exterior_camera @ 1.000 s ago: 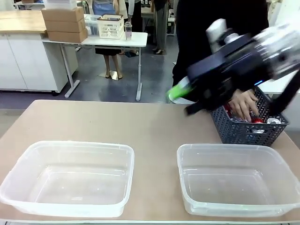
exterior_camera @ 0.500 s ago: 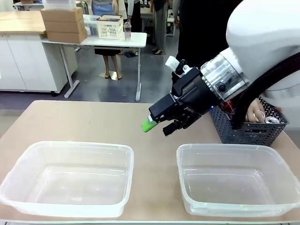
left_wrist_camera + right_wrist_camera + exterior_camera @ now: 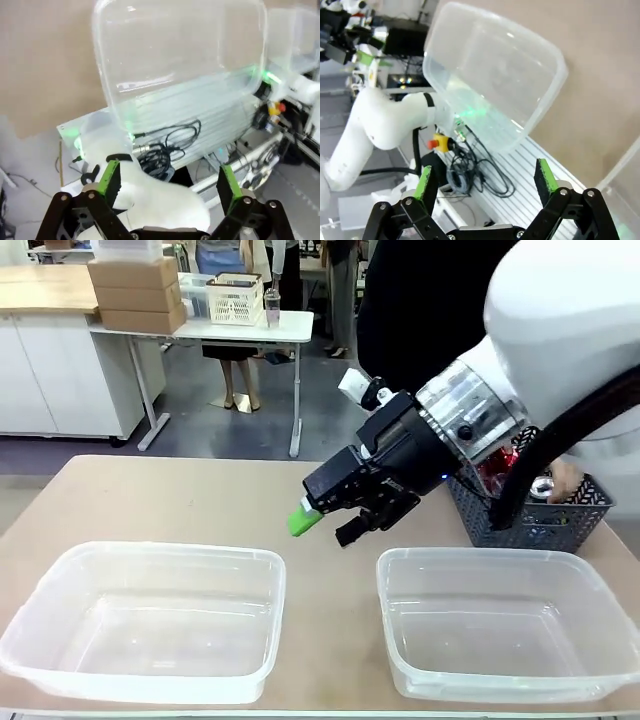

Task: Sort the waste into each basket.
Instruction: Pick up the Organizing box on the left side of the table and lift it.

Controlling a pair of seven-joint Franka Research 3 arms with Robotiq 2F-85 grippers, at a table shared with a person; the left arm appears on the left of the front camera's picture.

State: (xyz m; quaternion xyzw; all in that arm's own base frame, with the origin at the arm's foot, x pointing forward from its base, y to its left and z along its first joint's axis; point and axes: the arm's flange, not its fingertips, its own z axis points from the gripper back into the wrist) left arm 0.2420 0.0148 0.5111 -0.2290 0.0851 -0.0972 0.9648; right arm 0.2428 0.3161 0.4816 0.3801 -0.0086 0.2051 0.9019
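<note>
- The waste, red metal drink cans with one silver can top showing, lies in a dark grey plastic lattice basket at the table's far right. A person's hand reaches into that basket.
- Two clear rectangular plastic tubs with rounded corners and rimmed edges stand side by side, apart, at the near edge of the light brown table: the left tub and the right tub.
- The right gripper hangs above the table beyond the gap between the tubs. Its green-padded fingers are spread wide and grip nothing.
- The left gripper is likewise spread wide and bare, with a clear tub ahead of it.
</note>
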